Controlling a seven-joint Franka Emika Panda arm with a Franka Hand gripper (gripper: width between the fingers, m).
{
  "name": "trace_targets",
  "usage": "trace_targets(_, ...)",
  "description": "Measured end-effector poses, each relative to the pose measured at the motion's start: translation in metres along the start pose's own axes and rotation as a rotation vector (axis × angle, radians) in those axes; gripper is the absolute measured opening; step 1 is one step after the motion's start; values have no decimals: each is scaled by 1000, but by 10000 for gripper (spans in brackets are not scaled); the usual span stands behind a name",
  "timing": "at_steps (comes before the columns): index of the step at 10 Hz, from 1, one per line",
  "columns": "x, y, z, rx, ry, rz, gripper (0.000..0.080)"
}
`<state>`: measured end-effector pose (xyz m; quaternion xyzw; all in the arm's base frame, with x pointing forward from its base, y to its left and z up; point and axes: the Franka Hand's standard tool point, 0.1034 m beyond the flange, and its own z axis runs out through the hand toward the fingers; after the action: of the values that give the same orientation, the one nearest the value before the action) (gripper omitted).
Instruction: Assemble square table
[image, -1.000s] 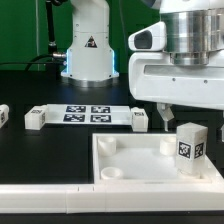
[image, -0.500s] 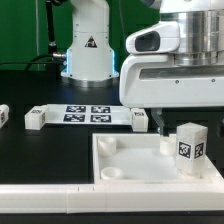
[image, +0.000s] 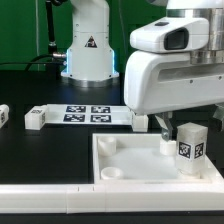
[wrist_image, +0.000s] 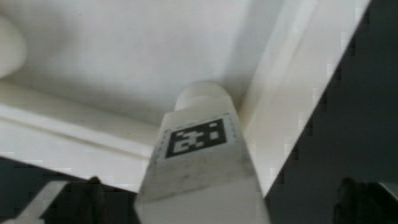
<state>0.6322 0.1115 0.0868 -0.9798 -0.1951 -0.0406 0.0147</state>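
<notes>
On the black bench (image: 30, 160), at the exterior view's left edge, the first leg (image: 3, 115) is a small white tagged block, partly cut off by the frame. Just to its right lies the second leg (image: 35, 119). Right beside that, the marker board (image: 87, 113) lies flat with its four tags facing up. Behind the board, toward the bench's far edge, stands the arm's white base (image: 88, 45). The third leg (image: 139, 119) lies at the board's right end, partly hidden by the arm's wrist housing. A long white border bar (image: 45, 189) runs along the bench's near edge.

The tabletop (image: 140, 160), a white square tray with a raised rim, lies right of the bench's middle, just behind the bar. Round sockets (image: 108, 146) show at its left corners, and another sits by its far rim. The fourth leg (image: 190, 147) stands upright inside the tray on its right side, tag toward the camera. The wrist view shows this leg close to the tray's rim. Whether it sits in a socket cannot be told.

The gripper (wrist_image: 217, 203) hangs over that leg with its jaws spread wide, though not fully. One dark finger (image: 163, 128) reaches down just left of the leg. In the wrist view the fingertips (wrist_image: 75, 200) stand clear on either side of it, and nothing is held.
</notes>
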Motion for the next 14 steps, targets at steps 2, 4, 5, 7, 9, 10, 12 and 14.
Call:
trace_targets(2,0,0,0,0,0,-1,518)
trace_targets(4,0,0,0,0,0,-1,284)
trace_targets(5,0,0,0,0,0,16,284)
trace_targets(7,0,0,0,4,2,152,285)
trace_targets(9,0,2,1,30,9,459,285)
trace_targets(10,0,1,1,30,8,579,285)
trace_targets(12,0,1,2,36,15,863,285)
trace_targets(14,1,0,2,30,9,1109,285)
